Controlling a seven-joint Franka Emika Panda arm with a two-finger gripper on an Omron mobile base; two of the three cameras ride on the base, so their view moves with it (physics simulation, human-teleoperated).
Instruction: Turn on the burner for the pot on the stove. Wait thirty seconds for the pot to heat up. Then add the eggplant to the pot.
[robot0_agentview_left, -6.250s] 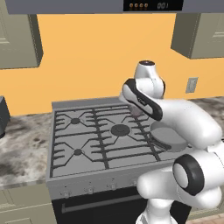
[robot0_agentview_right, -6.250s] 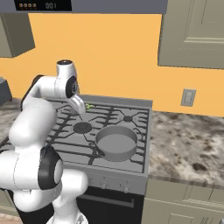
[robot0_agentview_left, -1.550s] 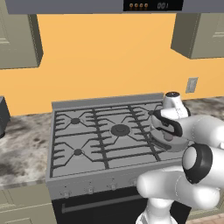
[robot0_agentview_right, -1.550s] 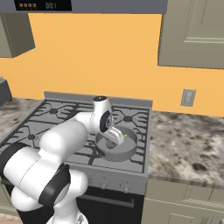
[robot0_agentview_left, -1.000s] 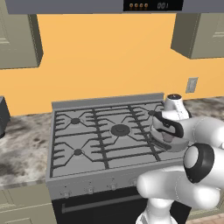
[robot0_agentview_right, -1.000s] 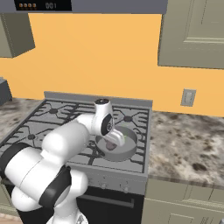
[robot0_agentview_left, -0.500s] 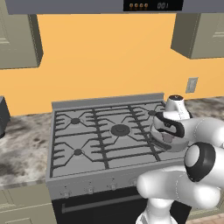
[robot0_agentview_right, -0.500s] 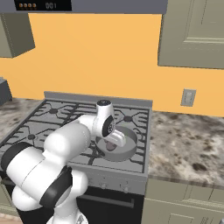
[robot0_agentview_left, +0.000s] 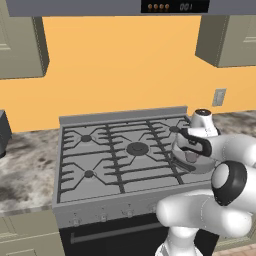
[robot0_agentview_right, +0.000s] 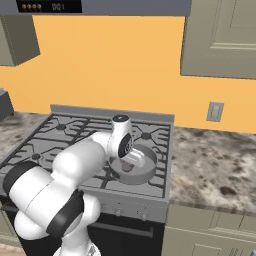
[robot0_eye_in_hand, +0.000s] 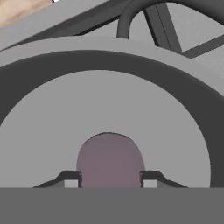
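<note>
The claw (robot0_eye_in_hand: 107, 183) hung low inside the pot (robot0_agentview_right: 134, 164), its two finger tips (robot0_eye_in_hand: 71, 180) standing on either side of the one eggplant (robot0_eye_in_hand: 110, 161) at the lower middle of the hand view, close against the purple flanks, so it appeared to be pinching the eggplant; whether the vegetable already rested on the pot floor could not be told. The wrist pointed straight down into the pan, a pose that made sense for setting the eggplant gently on the bottom rather than dropping it from height. In the right base view the eggplant showed as a small dull lump just right of centre frame, under the hand and within the pot's low wall. There was one pot, sitting at the right front of the stove (robot0_agentview_left: 120, 157), over a burner it covered, placed there so that burner could heat it; its short dark handle curved across the top of the hand view. Five burners were laid out on the stove; four caps stayed visible in the left base view, among them the larger middle one (robot0_agentview_left: 137, 148). A row of small knobs (robot0_agentview_left: 102, 213) ran along the stove front at lower left of that view, and mottled counter (robot0_agentview_right: 220, 170) flanked the stove on both sides.
</note>
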